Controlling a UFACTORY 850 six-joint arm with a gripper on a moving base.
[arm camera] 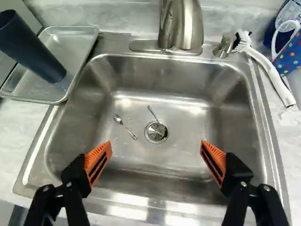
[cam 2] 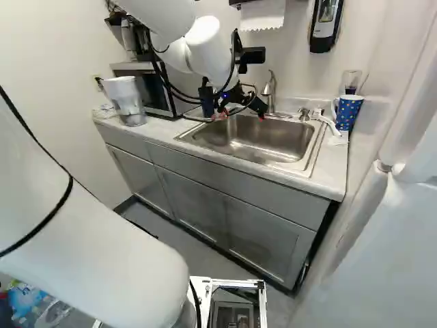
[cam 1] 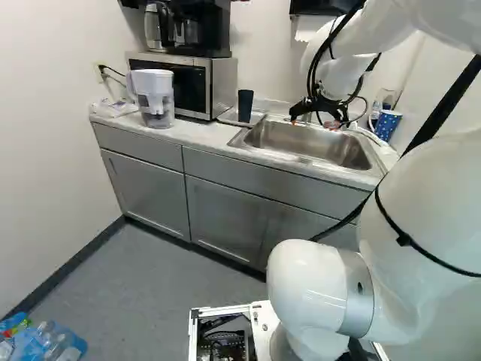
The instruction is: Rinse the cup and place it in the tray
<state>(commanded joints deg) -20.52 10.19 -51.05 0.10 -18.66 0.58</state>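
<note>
Wrist view: one tall, smooth, dark navy cup (arm camera: 35, 49) stands upright in one shallow, rectangular metal tray (arm camera: 77, 40) on the pale marbled countertop (arm camera: 19, 132), ahead of the black end effector (cam 1: 312, 122), well off to its left. The end effector's two orange-padded fingers are spread wide above one stainless-steel sink (arm camera: 186, 146). Two slim metal utensils (arm camera: 128, 129) lie inside, one touching the round drain (arm camera: 156, 132). Across the sink: one white-handled brush (arm camera: 273, 75), one blue polka-dotted cup (arm camera: 289, 57).
</note>
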